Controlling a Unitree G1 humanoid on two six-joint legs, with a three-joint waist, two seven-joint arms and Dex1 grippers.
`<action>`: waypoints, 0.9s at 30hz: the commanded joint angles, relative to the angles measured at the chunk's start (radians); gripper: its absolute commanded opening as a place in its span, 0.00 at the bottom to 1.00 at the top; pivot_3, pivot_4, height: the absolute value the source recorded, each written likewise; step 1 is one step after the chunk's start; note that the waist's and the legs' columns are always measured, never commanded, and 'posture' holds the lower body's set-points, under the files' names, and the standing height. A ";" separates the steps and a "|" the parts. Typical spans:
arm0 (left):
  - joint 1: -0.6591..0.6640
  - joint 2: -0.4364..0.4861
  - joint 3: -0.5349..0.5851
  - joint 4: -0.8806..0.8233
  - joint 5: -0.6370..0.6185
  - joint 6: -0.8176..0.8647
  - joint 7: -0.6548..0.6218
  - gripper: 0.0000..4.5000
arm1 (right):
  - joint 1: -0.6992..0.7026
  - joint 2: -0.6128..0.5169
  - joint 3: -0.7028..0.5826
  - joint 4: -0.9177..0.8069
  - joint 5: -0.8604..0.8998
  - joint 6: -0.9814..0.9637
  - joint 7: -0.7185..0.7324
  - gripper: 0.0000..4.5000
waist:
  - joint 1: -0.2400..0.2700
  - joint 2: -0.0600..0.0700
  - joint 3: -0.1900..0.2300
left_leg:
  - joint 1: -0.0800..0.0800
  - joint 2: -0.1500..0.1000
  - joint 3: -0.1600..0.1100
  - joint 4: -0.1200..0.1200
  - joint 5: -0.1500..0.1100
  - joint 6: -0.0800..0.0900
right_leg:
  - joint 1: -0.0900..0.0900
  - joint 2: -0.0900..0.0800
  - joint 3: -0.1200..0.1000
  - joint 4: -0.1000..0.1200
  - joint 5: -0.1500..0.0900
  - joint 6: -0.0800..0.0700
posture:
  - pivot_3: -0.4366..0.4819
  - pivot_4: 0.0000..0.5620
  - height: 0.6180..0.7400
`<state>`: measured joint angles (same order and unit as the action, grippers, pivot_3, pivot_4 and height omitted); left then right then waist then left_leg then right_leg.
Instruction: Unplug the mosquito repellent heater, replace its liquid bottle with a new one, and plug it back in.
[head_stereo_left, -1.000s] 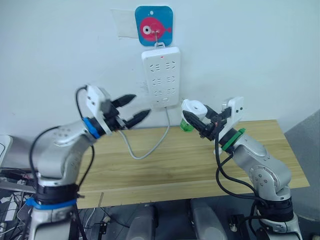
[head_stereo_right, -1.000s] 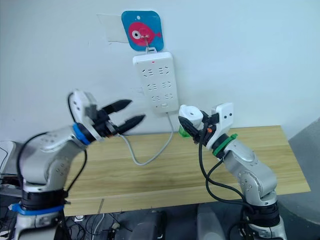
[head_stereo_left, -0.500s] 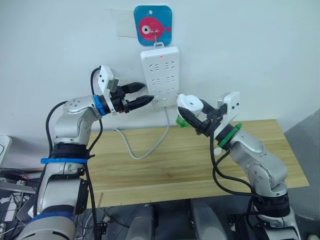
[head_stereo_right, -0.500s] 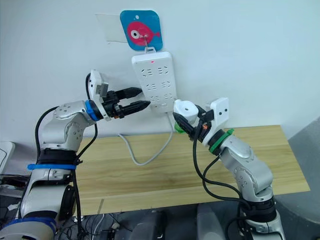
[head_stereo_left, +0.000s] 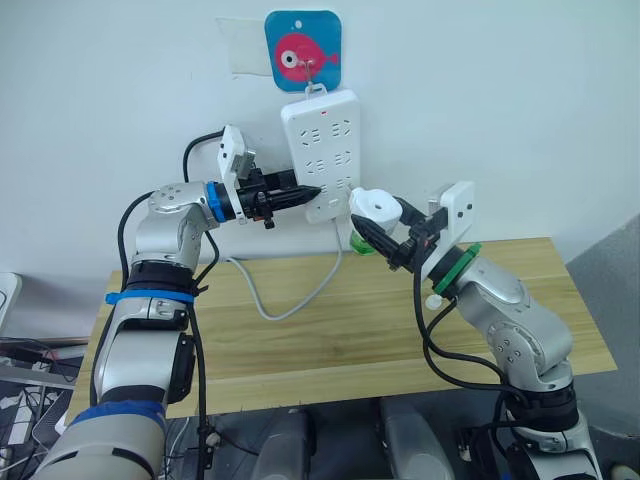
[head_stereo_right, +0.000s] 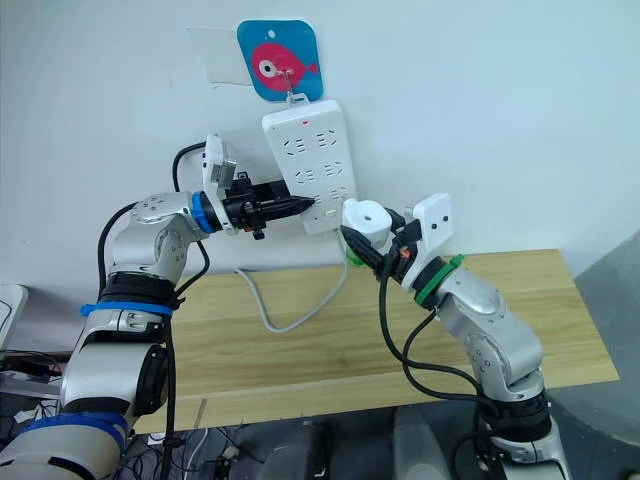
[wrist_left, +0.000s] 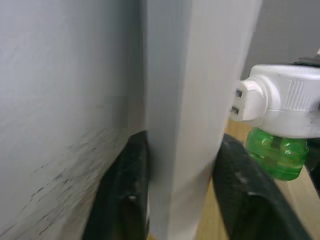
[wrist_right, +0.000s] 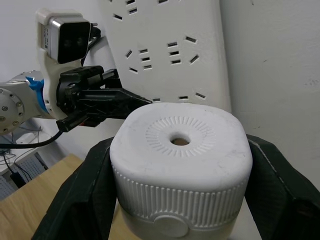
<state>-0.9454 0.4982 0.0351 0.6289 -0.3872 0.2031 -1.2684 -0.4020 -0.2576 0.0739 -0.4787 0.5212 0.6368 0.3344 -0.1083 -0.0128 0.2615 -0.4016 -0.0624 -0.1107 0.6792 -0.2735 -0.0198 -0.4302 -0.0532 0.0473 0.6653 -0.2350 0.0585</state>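
The white mosquito repellent heater (head_stereo_left: 378, 206) has a green liquid bottle (head_stereo_left: 362, 243) under it and is off the wall. My right gripper (head_stereo_left: 388, 228) is shut on the heater, whose vent hole (wrist_right: 178, 141) shows between the black fingers (wrist_right: 75, 200). The heater's prongs (wrist_left: 240, 102) point toward the white power strip (head_stereo_left: 322, 150) on the wall, a small gap away. My left gripper (head_stereo_left: 306, 193) is shut on the power strip's lower part, with one finger (wrist_left: 125, 190) on each side of the power strip (wrist_left: 195, 100).
The strip hangs from a blue fish hook plate (head_stereo_left: 303, 50). Its white cable (head_stereo_left: 290, 290) loops down over the wooden table (head_stereo_left: 380, 330). The wall stands directly behind both grippers.
My left gripper swung right and closed onto the power strip's lower part. The right gripper carried the heater a little left and up, nearer the strip.
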 joint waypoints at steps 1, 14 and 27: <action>-0.039 0.002 0.035 -0.012 -0.028 0.057 0.010 0.29 | -0.027 0.013 0.021 -0.018 -0.023 -0.036 0.011 0.67 | 0.000 0.000 0.000 | 0.000 0.000 0.000 0.000 0.000 0.000 | 0.000 0.000 0.000 0.000 0.000 0.000 | 0.28 0.35 1.00; -0.025 0.013 0.034 -0.041 -0.028 0.108 -0.002 0.29 | -0.064 0.020 0.037 0.023 -0.100 -0.041 0.005 0.67 | 0.000 -0.001 -0.001 | 0.000 -0.001 0.000 0.001 0.000 0.000 | 0.000 0.000 0.000 0.001 0.000 0.000 | 0.30 0.34 1.00; -0.002 0.015 0.037 -0.054 -0.028 0.100 -0.008 0.29 | -0.062 0.003 0.039 0.007 -0.152 -0.068 0.027 0.67 | -0.001 -0.001 -0.001 | 0.000 -0.001 0.000 0.001 0.000 0.000 | 0.000 0.000 0.000 0.001 0.000 0.000 | 0.30 0.33 1.00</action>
<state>-0.9441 0.5053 0.0419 0.5967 -0.3940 0.2962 -1.2783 -0.4444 -0.2551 0.1225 -0.4423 0.3767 0.5967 0.3695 -0.1097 -0.0136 0.2605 -0.4013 -0.0631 -0.1109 0.6797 -0.2732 -0.0203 -0.4303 -0.0531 0.0472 0.6664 -0.2349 0.0585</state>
